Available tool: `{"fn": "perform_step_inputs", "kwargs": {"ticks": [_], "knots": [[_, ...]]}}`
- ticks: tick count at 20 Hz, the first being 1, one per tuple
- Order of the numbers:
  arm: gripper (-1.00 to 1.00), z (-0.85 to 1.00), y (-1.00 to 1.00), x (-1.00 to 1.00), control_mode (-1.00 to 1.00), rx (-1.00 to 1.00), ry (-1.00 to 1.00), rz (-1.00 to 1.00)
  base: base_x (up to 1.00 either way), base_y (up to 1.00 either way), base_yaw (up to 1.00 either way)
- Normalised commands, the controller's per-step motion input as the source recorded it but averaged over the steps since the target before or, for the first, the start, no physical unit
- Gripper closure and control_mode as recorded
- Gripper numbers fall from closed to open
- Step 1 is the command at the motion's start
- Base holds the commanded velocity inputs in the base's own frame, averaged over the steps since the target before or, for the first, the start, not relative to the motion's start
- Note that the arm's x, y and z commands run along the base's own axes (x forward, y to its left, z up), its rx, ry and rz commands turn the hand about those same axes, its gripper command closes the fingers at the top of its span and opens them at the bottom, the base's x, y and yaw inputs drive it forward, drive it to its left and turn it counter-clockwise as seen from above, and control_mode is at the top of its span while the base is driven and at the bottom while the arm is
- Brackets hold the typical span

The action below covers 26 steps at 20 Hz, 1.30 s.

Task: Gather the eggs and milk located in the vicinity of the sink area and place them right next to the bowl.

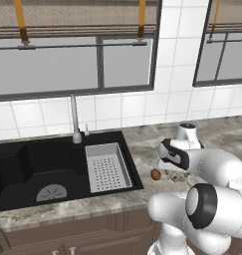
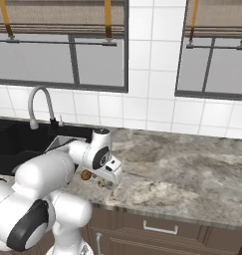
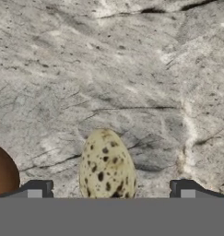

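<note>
A small brown oval egg [image 1: 156, 174] lay on the grey marbled stone counter [image 2: 192, 164], just right of the black recessed double-basin sink [image 1: 38, 167] with its grey perforated tray insert [image 1: 106, 167] and slim silver faucet [image 1: 74, 119]. Its shell was smooth and plain, a warm reddish brown. Just beside it sat a pale, cream-coloured egg with dark speckles [image 3: 107, 167], its rounded end up in the hand view. The two-finger gripper [image 3: 111, 190] hung low over the counter with its jaws spread wide and holding nothing; the speckled egg lay between the fingertips [image 3: 38, 189], touching neither, while the brown egg showed outside one of them.
</note>
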Motion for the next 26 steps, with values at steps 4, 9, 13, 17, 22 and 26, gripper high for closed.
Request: {"fn": "perform_step_inputs", "kwargs": {"ticks": [4, 9, 13, 17, 22, 26], "knots": [[-1.00, -0.26, 0.00, 0.00, -1.00, 0.00, 0.00, 0.00, 0.00, 0.00, 0.00], [-1.00, -0.27, 0.00, 0.00, -1.00, 0.00, 0.00, 0.00, 0.00, 0.00, 0.00], [-1.00, -0.03, 0.00, 0.00, -1.00, 0.00, 0.00, 0.00, 0.00, 0.00, 0.00], [1.00, 0.00, 0.00, 0.00, -1.00, 0.00, 0.00, 0.00, 0.00, 0.00, 0.00], [1.00, 0.00, 0.00, 0.00, -1.00, 0.00, 0.00, 0.00, 0.00, 0.00, 0.00], [1.00, 0.45, 0.00, -0.39, -1.00, 0.08, -0.12, 0.05, 0.00, 0.00, 0.00]]}}
